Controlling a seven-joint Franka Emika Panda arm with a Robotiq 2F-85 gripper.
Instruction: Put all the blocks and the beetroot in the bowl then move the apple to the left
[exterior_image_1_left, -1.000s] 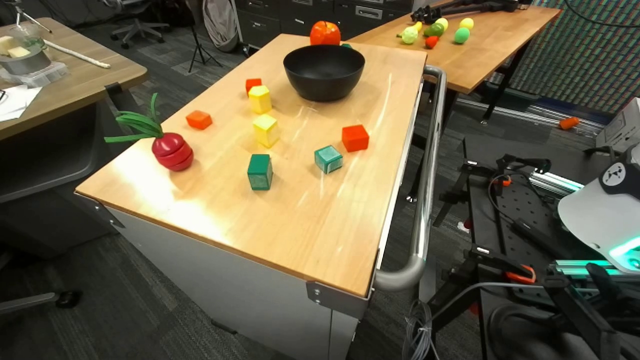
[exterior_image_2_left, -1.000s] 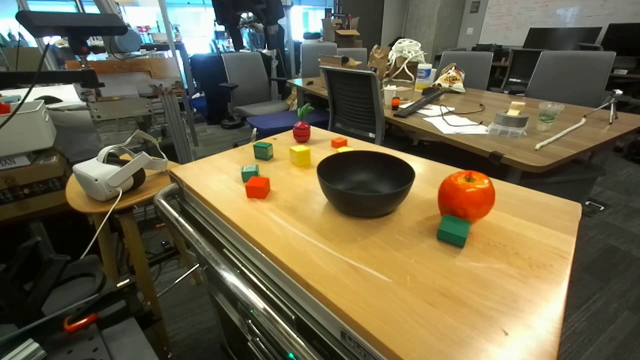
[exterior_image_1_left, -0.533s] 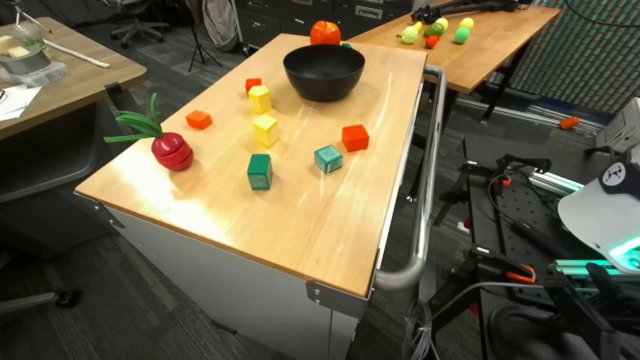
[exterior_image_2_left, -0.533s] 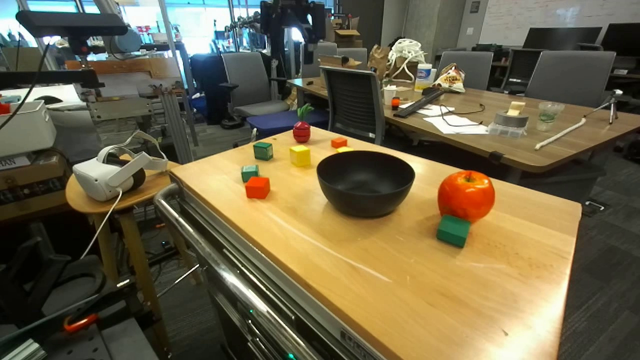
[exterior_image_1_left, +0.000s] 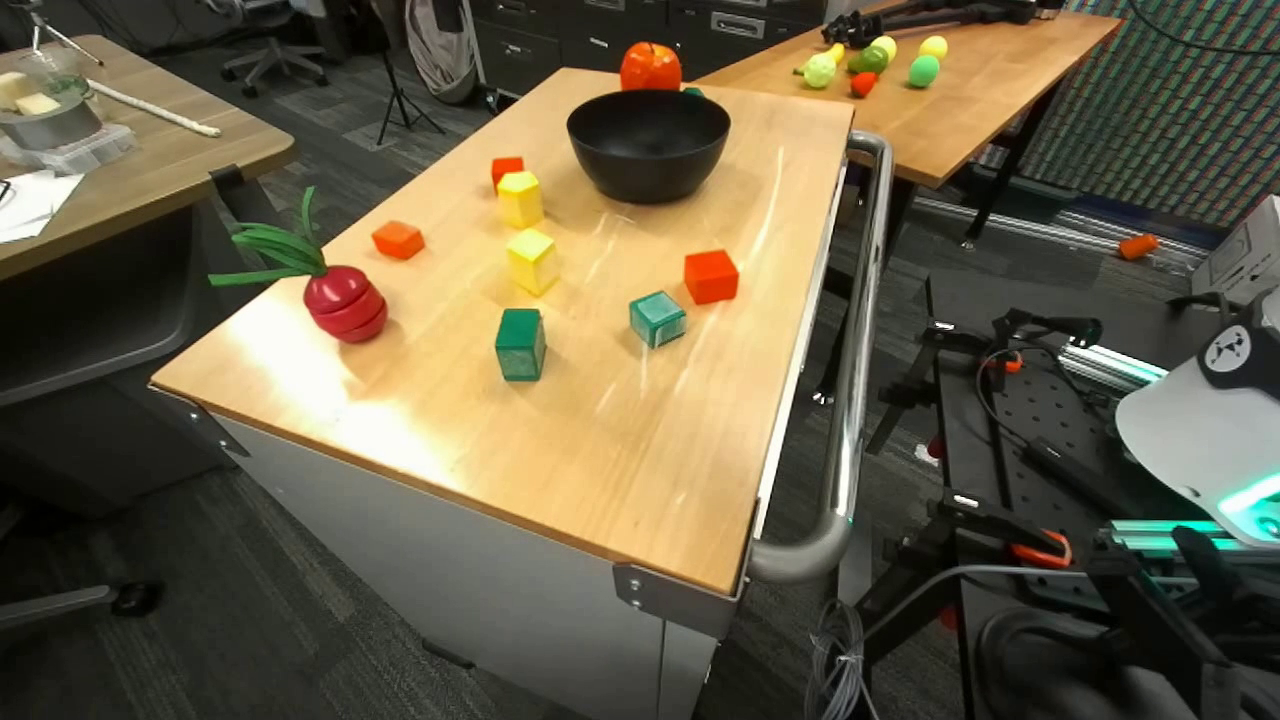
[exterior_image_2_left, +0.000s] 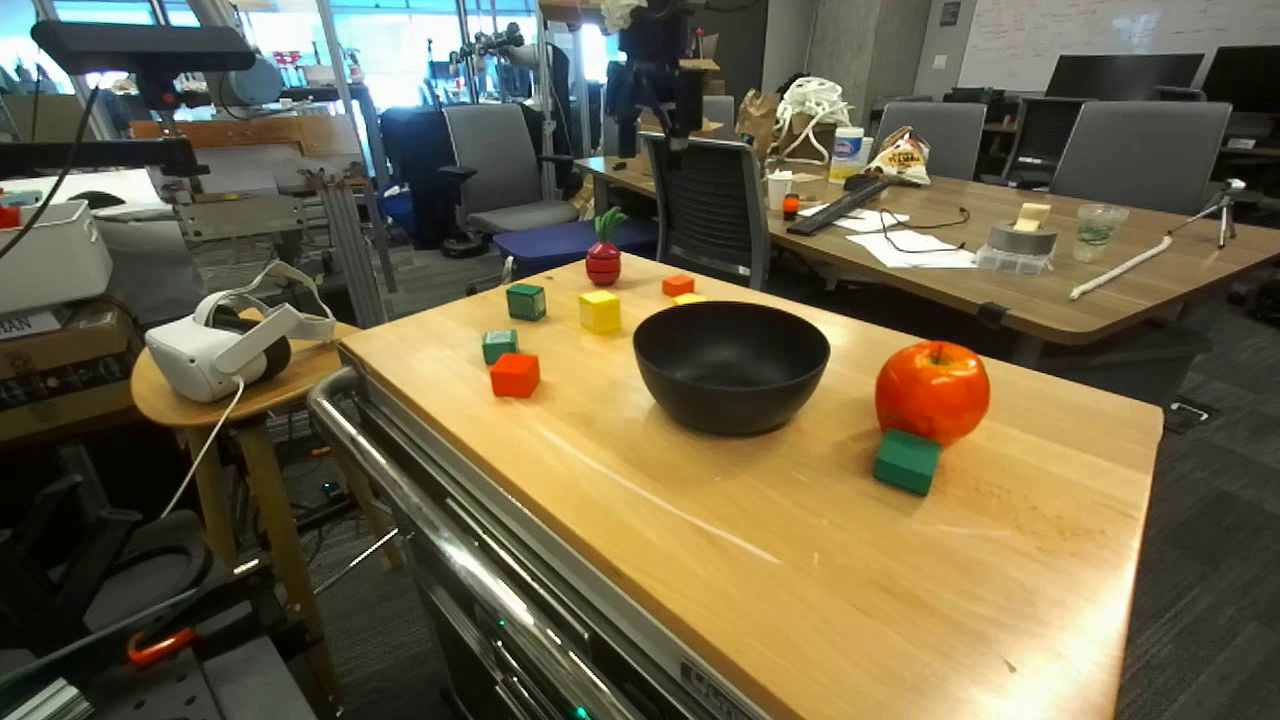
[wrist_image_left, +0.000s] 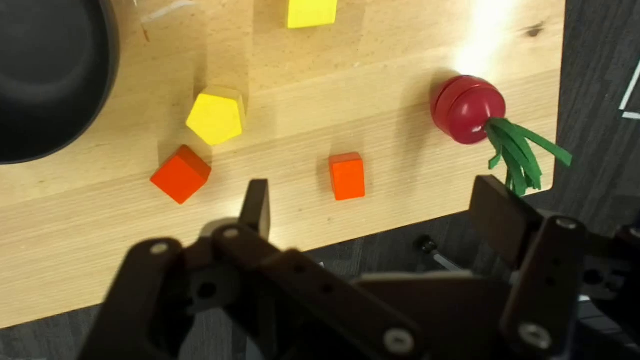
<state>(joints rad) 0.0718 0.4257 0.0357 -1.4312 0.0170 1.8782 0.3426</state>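
My gripper (wrist_image_left: 371, 192) is open and empty in the wrist view, above the tabletop's edge. It also shows dark in an exterior view (exterior_image_2_left: 655, 110), high beyond the table. An orange block (wrist_image_left: 347, 177) lies ahead between the finger lines. The beetroot (wrist_image_left: 467, 110) lies to the right, its leaves by the right finger. A red block (wrist_image_left: 181, 174) and yellow blocks (wrist_image_left: 215, 117) lie left and ahead. The black bowl (exterior_image_1_left: 648, 170) looks empty. Green blocks (exterior_image_1_left: 520, 345) and a red block (exterior_image_1_left: 710, 277) sit nearer. The apple (exterior_image_2_left: 932, 392) stands beside another green block (exterior_image_2_left: 906, 462).
The blocks, bowl and apple share a wooden cart top (exterior_image_2_left: 800, 600) with a metal handle rail (exterior_image_1_left: 850, 400) along one side. A desk (exterior_image_2_left: 1130, 300) and an office chair (exterior_image_2_left: 705, 205) stand beyond. Another table (exterior_image_1_left: 960, 120) holds several small toy fruits.
In an exterior view, my gripper has moved to the right and down across the background. The blocks, beetroot, bowl and apple have not moved.
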